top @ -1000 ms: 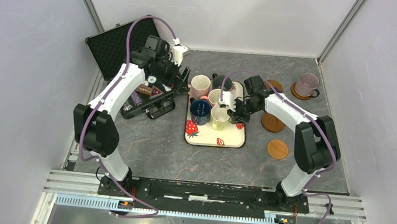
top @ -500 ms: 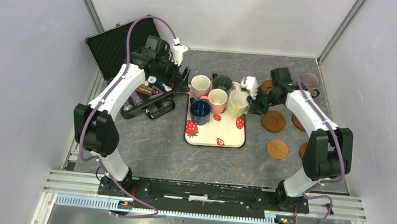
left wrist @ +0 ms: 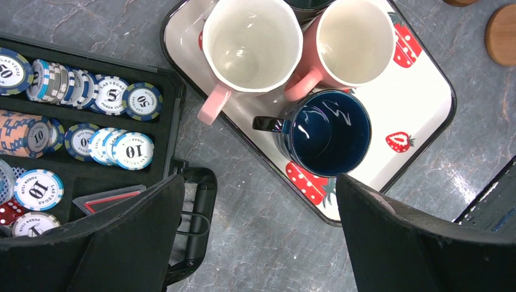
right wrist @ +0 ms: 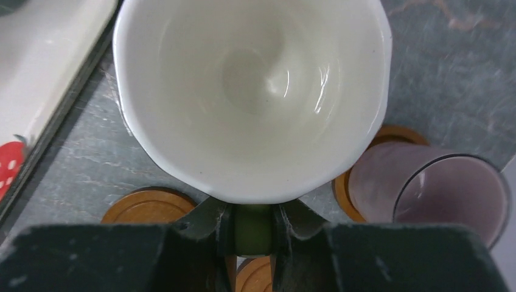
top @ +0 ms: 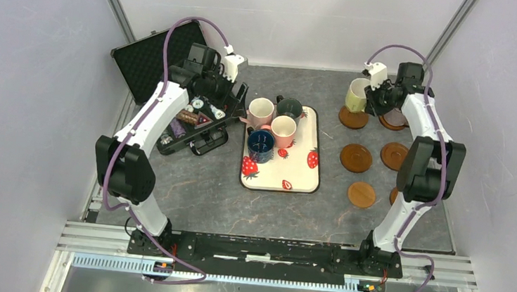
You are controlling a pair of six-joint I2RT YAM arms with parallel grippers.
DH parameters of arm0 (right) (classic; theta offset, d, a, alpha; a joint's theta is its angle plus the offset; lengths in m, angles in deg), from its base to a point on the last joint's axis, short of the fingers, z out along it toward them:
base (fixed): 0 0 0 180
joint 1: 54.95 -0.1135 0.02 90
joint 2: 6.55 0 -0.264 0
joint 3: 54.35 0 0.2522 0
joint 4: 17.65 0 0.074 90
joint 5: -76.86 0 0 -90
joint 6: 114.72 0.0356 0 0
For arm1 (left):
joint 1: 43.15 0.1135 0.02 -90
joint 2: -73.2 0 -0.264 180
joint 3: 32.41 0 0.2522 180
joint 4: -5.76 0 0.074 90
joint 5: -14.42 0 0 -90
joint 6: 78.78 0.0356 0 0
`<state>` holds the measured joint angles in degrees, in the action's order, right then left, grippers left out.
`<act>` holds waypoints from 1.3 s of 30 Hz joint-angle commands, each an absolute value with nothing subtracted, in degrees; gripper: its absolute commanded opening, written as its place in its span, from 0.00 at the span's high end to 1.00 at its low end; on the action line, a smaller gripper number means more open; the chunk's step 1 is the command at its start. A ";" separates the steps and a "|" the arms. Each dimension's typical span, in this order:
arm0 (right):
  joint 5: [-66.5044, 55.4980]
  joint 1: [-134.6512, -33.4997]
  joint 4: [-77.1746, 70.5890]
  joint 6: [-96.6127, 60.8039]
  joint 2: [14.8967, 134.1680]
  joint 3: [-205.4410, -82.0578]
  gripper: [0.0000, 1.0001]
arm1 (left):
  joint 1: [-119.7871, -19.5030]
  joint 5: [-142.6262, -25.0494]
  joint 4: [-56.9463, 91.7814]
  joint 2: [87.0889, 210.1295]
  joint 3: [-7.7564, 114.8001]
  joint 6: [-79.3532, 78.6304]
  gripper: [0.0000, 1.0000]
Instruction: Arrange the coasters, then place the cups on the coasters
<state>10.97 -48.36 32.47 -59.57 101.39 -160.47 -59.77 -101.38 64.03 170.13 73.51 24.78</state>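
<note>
My right gripper [top: 373, 97] is shut on the green handle [right wrist: 252, 231] of the yellow-green cup [top: 357, 94], held tilted above the far-left coaster [top: 352, 118]. In the right wrist view the cup's white inside [right wrist: 252, 85] fills the frame, with that coaster [right wrist: 149, 207] below. The lilac cup [top: 397, 118] stands on a coaster [right wrist: 389, 137] just to the right. Four more coasters [top: 355, 158] [top: 394, 156] [top: 361, 194] lie bare nearer me. Two pink cups [left wrist: 252, 42] [left wrist: 356, 39], the navy cup [left wrist: 331, 131] and a dark cup [top: 289, 107] stand on the tray [top: 299, 174]. My left gripper [left wrist: 258, 243] hovers open and empty beside the tray.
An open black case [top: 152, 59] with poker chips [left wrist: 131, 149] lies at the back left under my left arm. The strawberry-print tray [left wrist: 426, 91] is in the middle. Walls close in the table on the left, right and back.
My right arm lifted the yellow-green cup off the tray and carried it to the far right, over the back coaster. The left arm has stayed where it was.
</note>
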 commanded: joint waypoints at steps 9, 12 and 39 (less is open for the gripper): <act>9.26 -47.13 22.97 -53.11 104.11 -160.10 1.00 | -59.91 -100.01 62.90 169.55 74.43 23.34 0.00; 9.19 -47.13 22.56 -53.04 104.73 -159.75 1.00 | -59.89 -100.00 62.92 169.69 74.44 23.39 0.00; 7.70 -46.00 21.59 -53.19 103.89 -154.10 1.00 | -59.92 -100.32 63.90 170.55 76.16 24.01 0.00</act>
<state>8.18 -46.68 23.53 -53.23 106.86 -154.44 -59.77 -99.70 64.19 170.15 73.56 24.80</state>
